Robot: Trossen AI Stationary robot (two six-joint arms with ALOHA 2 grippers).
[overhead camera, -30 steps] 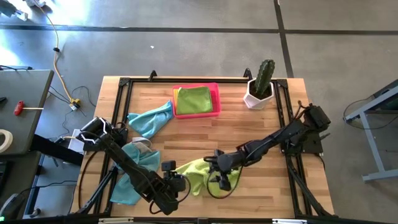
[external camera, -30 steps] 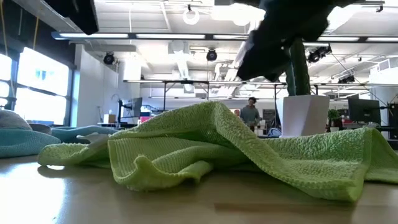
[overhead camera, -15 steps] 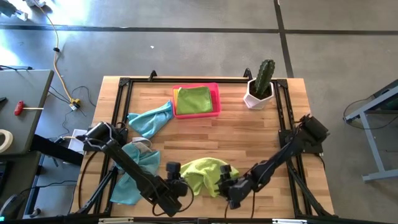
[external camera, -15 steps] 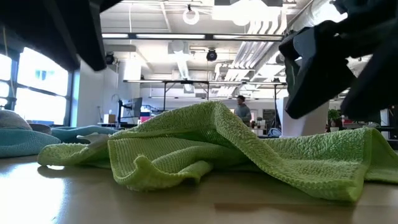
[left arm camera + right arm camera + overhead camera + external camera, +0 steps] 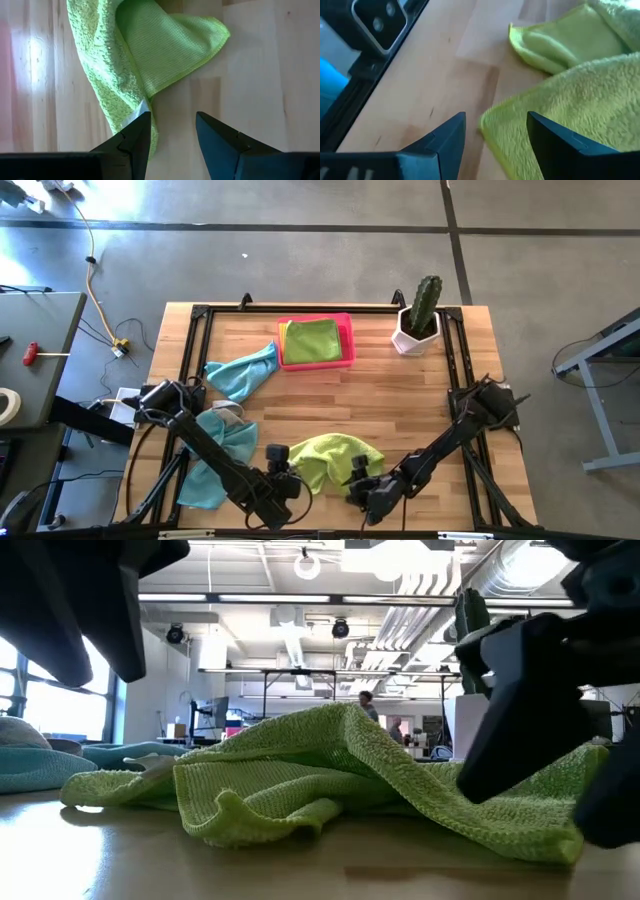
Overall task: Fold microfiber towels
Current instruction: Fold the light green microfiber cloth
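Crumpled lime-green microfiber towel (image 5: 322, 457) at the table's 6 o'clock edge: light, limp, plush cloth, probably best pinched at a corner or hem. Left gripper (image 5: 172, 131) and right gripper (image 5: 496, 131) flank it, both spread and empty.

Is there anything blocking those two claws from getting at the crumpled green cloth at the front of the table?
Nothing visible. Both the open left gripper and open right gripper face the lime green towel over bare wood.

I see a crumpled lime towel (image 5: 322, 458) at the desk's near edge, two teal towels (image 5: 243, 371) heaped left, one green towel (image 5: 313, 340) folded flat.
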